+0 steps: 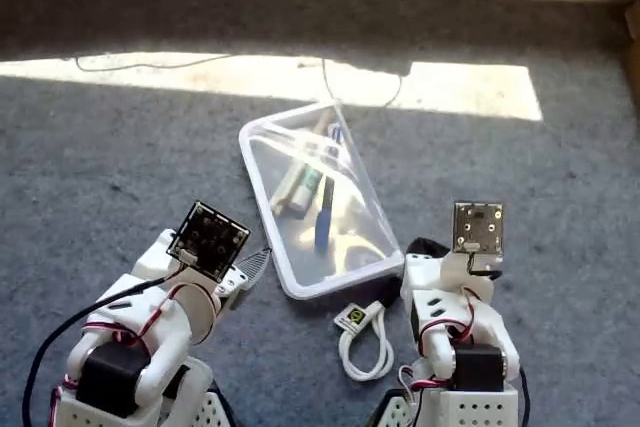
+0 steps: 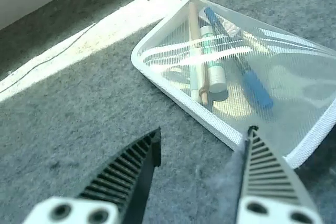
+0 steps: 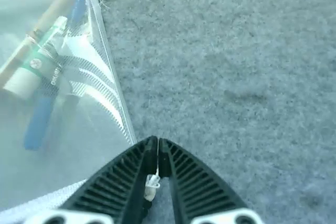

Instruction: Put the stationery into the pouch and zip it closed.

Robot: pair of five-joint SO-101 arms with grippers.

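- right gripper [image 3: 157, 141]: jaws clenched, pinching a small white tab [image 3: 151, 186] between them. can't tell if the tab is the zipper pull
- its tips sit right at the near corner of the pouch [image 3: 79, 145], at the end of the toothed zipper edge [image 3: 113, 77]
- left gripper [image 2: 203, 130]: released, jaws wide apart, holding nothing
- it's over the carpet [image 2: 79, 114] just beside the pouch's other long edge. one fingertip [image 2: 252, 132] overlaps the white border; can't tell if it touches
- pouch is a clear mesh one with a white border, lying flat on the carpet between the two arms, angled away from them
- stationery is inside the pouch: blue pen [image 2: 257, 88], white tube with a green band [image 2: 214, 69], tan pencil-like stick [image 2: 196, 51], all at an angle to the long edges
- can't tell whether the zipper is fully shut
- white cord loop [image 1: 365, 345] with a small tag lies on the carpet just beside the pouch's near short edge, close to the right arm
- sunlit strip [image 1: 200, 77] crosses the carpet beyond the pouch, with a thin wire [image 1: 150, 63] on it
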